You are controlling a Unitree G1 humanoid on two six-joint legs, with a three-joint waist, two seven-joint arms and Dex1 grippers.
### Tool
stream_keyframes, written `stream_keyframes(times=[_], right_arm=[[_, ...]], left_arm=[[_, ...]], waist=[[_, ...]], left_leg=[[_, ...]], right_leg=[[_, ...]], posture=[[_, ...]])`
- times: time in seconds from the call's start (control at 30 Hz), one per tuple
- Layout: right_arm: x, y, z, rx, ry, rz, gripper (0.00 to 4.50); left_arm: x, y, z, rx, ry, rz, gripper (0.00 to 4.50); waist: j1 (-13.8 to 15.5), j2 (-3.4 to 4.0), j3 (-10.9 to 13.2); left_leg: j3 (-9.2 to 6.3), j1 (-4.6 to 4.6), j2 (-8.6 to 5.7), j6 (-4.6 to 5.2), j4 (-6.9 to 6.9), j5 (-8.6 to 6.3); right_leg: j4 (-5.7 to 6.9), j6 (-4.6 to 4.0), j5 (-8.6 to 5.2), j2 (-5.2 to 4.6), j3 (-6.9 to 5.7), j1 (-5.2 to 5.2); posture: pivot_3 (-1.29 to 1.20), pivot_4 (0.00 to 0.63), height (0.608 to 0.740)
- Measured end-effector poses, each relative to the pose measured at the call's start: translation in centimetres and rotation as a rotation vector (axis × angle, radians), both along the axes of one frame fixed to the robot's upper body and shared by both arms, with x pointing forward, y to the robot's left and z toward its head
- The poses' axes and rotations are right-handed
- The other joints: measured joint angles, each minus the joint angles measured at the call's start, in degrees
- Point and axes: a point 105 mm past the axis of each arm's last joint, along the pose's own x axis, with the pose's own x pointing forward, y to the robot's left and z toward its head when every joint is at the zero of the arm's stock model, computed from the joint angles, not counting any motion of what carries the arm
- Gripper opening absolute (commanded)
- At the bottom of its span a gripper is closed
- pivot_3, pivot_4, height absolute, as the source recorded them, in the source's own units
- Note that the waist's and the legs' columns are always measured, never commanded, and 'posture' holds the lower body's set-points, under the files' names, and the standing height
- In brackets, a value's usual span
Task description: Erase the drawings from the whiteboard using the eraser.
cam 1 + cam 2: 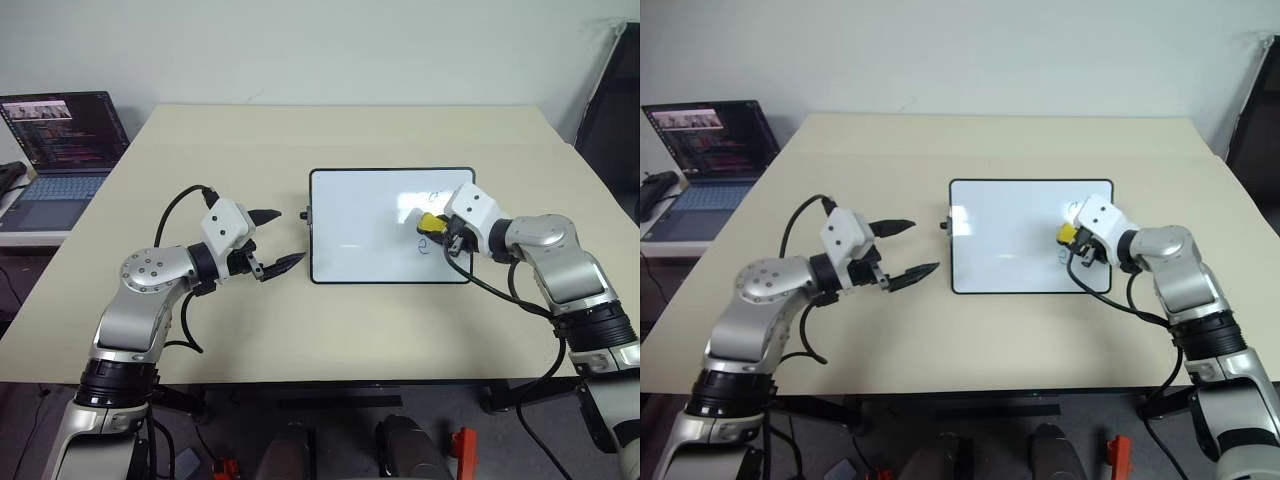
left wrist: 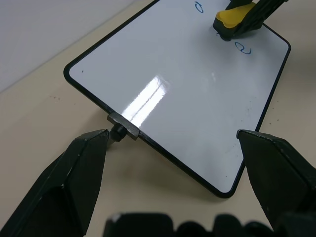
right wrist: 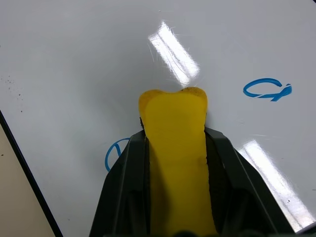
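A rectangular glossy white whiteboard with a thin black frame and rounded corners is lying flat near the middle of a pale beige tabletop. The right gripper is reaching over the right part of the board, its two black fingers clenching a small bright yellow block eraser, whose tip is resting on or just above the white surface; which of the two cannot be told. Small thin blue marker drawings are lying on the board just beside the eraser, one on each side of it, the nearer one partly hidden by a finger. The left gripper is hovering just left of the board with its fingers spread wide and grasping nothing, facing the small black knob on the board's short left edge. An open dark laptop is standing on a separate surface beyond the table's left edge.
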Motion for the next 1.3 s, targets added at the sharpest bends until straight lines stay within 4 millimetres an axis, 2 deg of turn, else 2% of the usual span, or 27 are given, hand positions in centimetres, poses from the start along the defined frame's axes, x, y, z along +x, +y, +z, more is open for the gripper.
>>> stream_keyframes(times=[0.23, 0.4, 0.57, 0.73, 0.83, 1.0, 1.13, 1.2, 1.3], right_arm=[[2.6, -1.7, 2.8, -0.012, -0.123, -0.12, 1.09], [3.9, -1.8, 4.1, 0.015, -0.184, -0.182, 1.09], [3.8, -1.4, 3.7, -0.003, -0.185, -0.175, 1.09], [1.8, 1.0, 1.5, -0.021, -0.088, -0.038, 1.09], [1.4, 1.5, 1.1, -0.026, -0.063, -0.016, 1.09], [2.0, 1.0, 1.3, -0.023, -0.082, -0.054, 1.09], [3.8, -0.7, 3.1, -0.03, -0.154, -0.169, 1.09], [4.2, -1.6, 3.6, -0.031, -0.173, -0.211, 1.09], [4.3, -1.8, 3.7, -0.032, -0.182, -0.214, 1.09]], left_arm=[[0.0, -0.2, -0.2, 0.004, 0.004, -0.006, 4.5], [0.0, -0.7, -0.4, -0.001, 0.01, -0.017, 4.5], [0.0, -0.6, -0.4, -0.003, 0.008, -0.012, 4.5], [0.1, -0.6, -0.4, -0.004, 0.014, -0.006, 4.5], [0.1, -0.6, -0.4, -0.005, 0.013, -0.004, 4.5], [0.2, -0.6, -0.4, -0.005, 0.011, -0.001, 4.5], [0.2, -1.1, -0.5, -0.003, 0.014, -0.013, 4.5], [0.2, -1.2, -0.5, -0.005, 0.013, -0.014, 4.5], [0.3, -1.2, -0.5, -0.006, 0.014, -0.013, 4.5]], waist=[[-0.04, 0.0, 0.0], [-0.08, 0.0, 0.0], [-0.1, -0.01, 0.0], [-0.3, 0.0, 0.0], [-0.27, 0.0, 0.0], [-0.24, -0.01, 0.0], [-0.08, -0.01, 0.0], [-0.02, -0.01, 0.0], [-0.01, -0.01, 0.0]], left_leg=[[0.09, 0.11, -0.02, 0.03, 0.03, 0.02], [0.11, 0.1, -0.01, 0.02, -0.03, 0.01], [0.12, 0.14, -0.01, 0.03, -0.02, 0.02], [0.13, 0.22, 0.01, 0.02, -0.04, 0.01], [0.12, 0.22, 0.01, 0.03, -0.03, 0.02], [0.12, 0.23, 0.01, 0.03, -0.02, 0.02], [0.09, 0.33, -0.01, 0.1, 0.03, 0.06], [0.08, 0.33, -0.01, 0.11, 0.02, 0.07], [0.08, 0.32, -0.01, 0.11, 0.0, 0.07]], right_leg=[[0.01, 0.02, 0.02, 0.03, 0.05, 0.05], [-0.02, 0.01, 0.02, 0.02, 0.08, 0.03], [-0.01, 0.02, 0.03, 0.03, 0.1, 0.06], [-0.01, 0.02, 0.02, 0.09, 0.11, 0.12], [-0.01, 0.03, 0.02, 0.06, 0.11, 0.12], [-0.02, 0.02, 0.02, 0.05, 0.11, 0.13], [-0.08, 0.12, 0.08, 0.03, 0.09, 0.3], [-0.1, 0.12, 0.08, 0.03, 0.08, 0.32], [-0.12, 0.11, 0.08, 0.03, 0.08, 0.32]], posture=[[0.0, 0.15, 0.74], [0.0, 0.15, 0.74], [0.0, 0.15, 0.74], [0.0, 0.15, 0.74], [0.0, 0.15, 0.74], [0.0, 0.15, 0.74], [0.0, 0.15, 0.74], [0.0, 0.15, 0.74], [0.0, 0.15, 0.74]])
